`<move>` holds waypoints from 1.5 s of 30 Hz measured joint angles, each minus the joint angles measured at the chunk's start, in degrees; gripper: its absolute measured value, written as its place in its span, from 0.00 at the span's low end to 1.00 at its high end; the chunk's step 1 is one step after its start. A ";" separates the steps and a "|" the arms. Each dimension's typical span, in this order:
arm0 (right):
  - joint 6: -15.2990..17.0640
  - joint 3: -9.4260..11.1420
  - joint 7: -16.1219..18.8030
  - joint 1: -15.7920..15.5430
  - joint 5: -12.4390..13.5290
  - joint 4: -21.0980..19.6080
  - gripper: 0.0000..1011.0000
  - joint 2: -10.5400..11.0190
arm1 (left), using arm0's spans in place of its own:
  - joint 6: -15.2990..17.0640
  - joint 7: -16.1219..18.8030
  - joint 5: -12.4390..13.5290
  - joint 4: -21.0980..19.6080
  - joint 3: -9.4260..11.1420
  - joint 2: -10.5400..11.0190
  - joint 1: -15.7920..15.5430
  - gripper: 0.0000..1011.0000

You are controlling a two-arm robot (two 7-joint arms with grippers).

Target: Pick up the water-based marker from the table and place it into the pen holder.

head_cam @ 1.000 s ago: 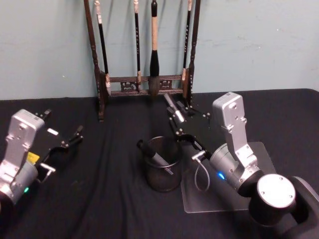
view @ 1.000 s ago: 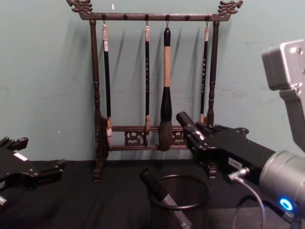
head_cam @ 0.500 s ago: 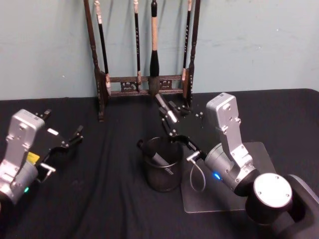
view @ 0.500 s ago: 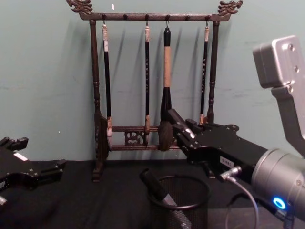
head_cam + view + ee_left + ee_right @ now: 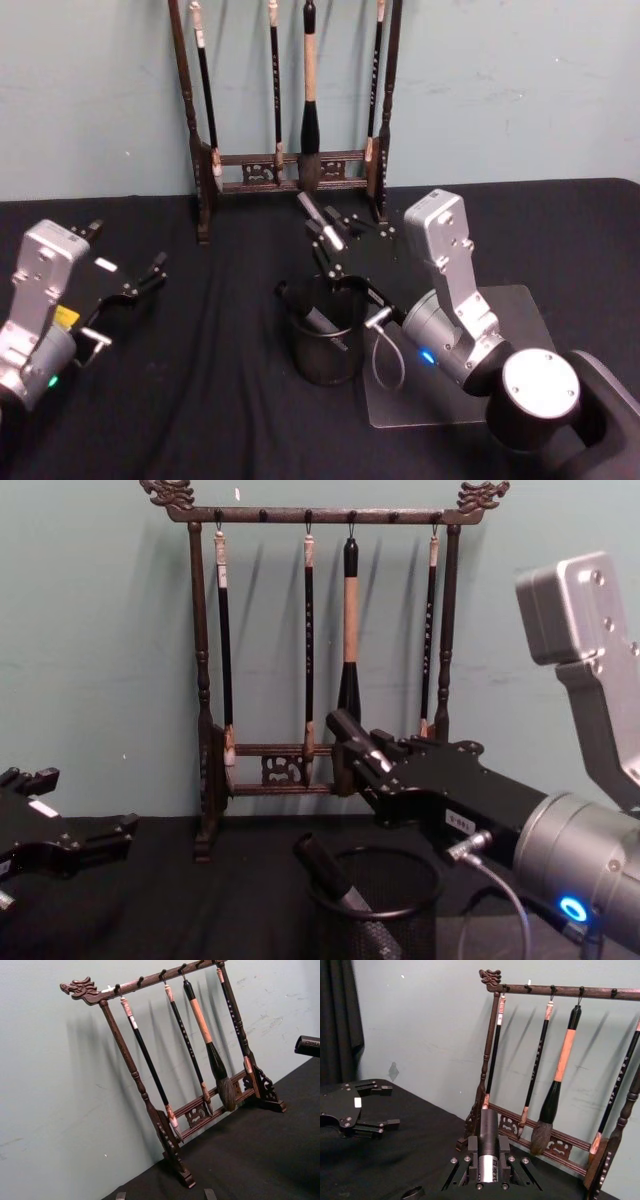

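**A:** Nearest first: where does the cup stand?

**B:** The pen holder [image 5: 320, 367] stands about the middle of the desk [image 5: 200, 400]. One dark marker [image 5: 325, 865] already leans inside it, its cap over the left rim. The left gripper [image 5: 389, 1106] is parked by the left edge with its fingers spread and nothing in them.

**A:** And the one to be placed?

**B:** The water-based marker [image 5: 489, 1135] is clamped in the right gripper [image 5: 352, 750], raised just past the holder's far rim. Its long axis runs along the fingers, tilted up toward the far edge. The mouth lies below it and a little nearer.

**A:** So what does the move call for?

**B:** I'd say nose down and back over the opening before letting go, or it could strike the rim. The brush rack [image 5: 290, 158] stands behind, at the far edge.
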 joint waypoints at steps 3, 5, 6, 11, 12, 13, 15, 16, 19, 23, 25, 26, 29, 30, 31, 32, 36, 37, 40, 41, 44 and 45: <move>-0.03 -0.18 0.15 -0.10 0.07 -0.10 0.24 0.08 | 0.00 0.00 0.00 0.00 0.00 0.00 0.00 1.00; -0.07 -0.42 0.41 -0.24 0.25 -0.30 0.24 0.22 | 0.00 0.00 0.00 0.00 0.00 0.00 0.00 1.00; -0.08 -0.49 0.47 -0.29 0.29 -0.36 0.24 0.25 | 0.00 0.00 0.00 0.00 0.00 0.00 0.00 1.00; -0.10 -1.02 0.84 -0.58 0.45 -0.67 0.24 0.43 | 0.00 0.00 0.00 0.00 0.00 0.00 0.00 1.00; -0.11 -1.12 0.88 -0.62 0.46 -0.69 0.24 0.44 | 0.00 0.00 0.00 0.00 0.00 0.00 0.00 1.00; -0.13 -1.28 0.96 -0.67 0.48 -0.71 0.24 0.46 | 0.00 0.00 0.00 0.00 0.00 0.00 0.00 1.00; -0.13 -1.43 0.99 -0.69 0.50 -0.72 0.24 0.45 | 0.00 0.00 0.00 0.00 0.00 0.00 0.00 1.00; -0.13 -1.50 1.00 -0.69 0.51 -0.72 0.24 0.44 | 0.00 0.00 0.00 0.00 0.00 0.00 0.00 1.00; -0.13 -1.78 0.98 -0.62 0.51 -0.54 0.24 0.26 | 0.00 0.00 0.00 0.00 0.00 0.00 0.00 1.00; -0.13 -2.00 0.81 -0.31 0.49 0.00 0.24 -0.02 | 0.00 0.00 0.00 0.00 0.00 0.00 0.00 1.00; -0.13 -2.06 0.73 -0.11 0.48 0.35 0.24 -0.16 | 0.00 0.00 0.00 0.00 0.00 0.00 0.00 1.00; -0.13 -2.08 0.70 -0.01 0.48 0.53 0.24 -0.23 | 0.00 0.00 0.00 0.00 0.00 0.00 0.00 1.00; -0.12 -2.21 0.61 0.52 0.41 1.40 0.24 -0.54 | 0.00 0.00 0.00 0.00 0.00 0.00 0.00 1.00; -0.11 -2.23 0.60 0.62 0.39 1.52 0.24 -0.58 | 0.00 0.00 0.00 0.00 0.00 0.00 0.00 1.00; -0.10 -2.25 0.59 0.73 0.37 1.67 0.24 -0.65 | 0.00 0.00 0.00 0.00 0.00 0.00 0.00 1.00; -0.07 -2.31 0.56 0.91 0.32 1.88 0.24 -0.72 | 0.00 0.00 0.00 0.00 0.00 0.00 0.00 1.00; -0.02 -2.39 0.55 1.30 0.24 2.35 0.24 -0.88 | 0.00 0.00 0.00 0.00 0.00 0.00 0.00 1.00; -0.02 -2.41 0.55 1.37 0.23 2.43 0.24 -0.91 | 0.00 0.00 0.00 0.00 0.00 0.00 0.00 1.00; -0.01 -2.46 0.55 1.72 0.17 2.96 0.24 -1.06 | 0.00 0.00 0.00 0.00 0.00 0.00 0.00 1.00; -0.01 -2.46 0.55 1.84 0.18 3.17 0.24 -1.11 | 0.00 0.00 0.00 0.00 0.00 0.00 0.00 1.00; 0.05 -2.43 0.57 2.32 0.21 3.83 0.24 -1.34 | 0.00 0.00 0.01 0.00 0.00 0.00 0.00 1.00; 0.06 -2.42 0.57 2.42 0.23 3.96 0.24 -1.38 | 0.00 0.00 0.00 0.00 0.00 0.00 0.00 1.00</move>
